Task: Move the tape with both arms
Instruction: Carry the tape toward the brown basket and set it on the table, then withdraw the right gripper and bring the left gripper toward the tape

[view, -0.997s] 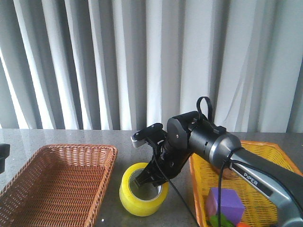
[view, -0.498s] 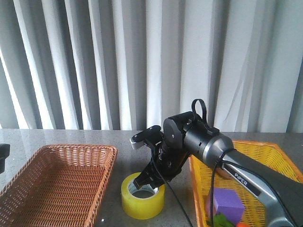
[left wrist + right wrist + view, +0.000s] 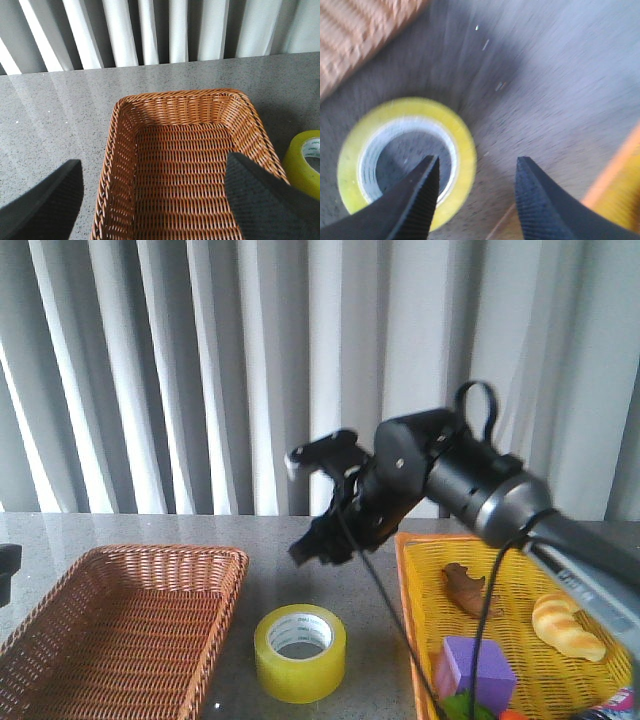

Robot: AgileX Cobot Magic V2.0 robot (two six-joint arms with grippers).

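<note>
- The tape (image 3: 300, 652) lies flat on the grey tabletop (image 3: 290, 540), hole facing up, between the brown wicker basket (image 3: 120, 630) and the yellow basket (image 3: 520, 640). Nothing is touching it.
- Your right end effector (image 3: 310, 552) hangs in the air above the roll and just behind it, fingers apart and empty. The right wrist view is blurred, but it shows both pads spread with the roll below them.
- Your left end effector (image 3: 155, 200) sits over the brown wicker basket, its pads wide apart with nothing between them. The tape shows at the edge of that view, just beside the basket's rim.
- Expect a light, rigid roll: the white core keeps it round, so it should not crush under a firm squeeze.
- The outer yellow face looks smooth and glossy and may slip. A better hold is across the wall, one pad inside the core and one outside on the yellow band.
- Lying flat, it should not roll away, though a nudge could slide it across the smooth tabletop.
- The purple cube (image 3: 478, 665) and croissant toy (image 3: 567, 625) in the yellow basket are not part of this job.
</note>
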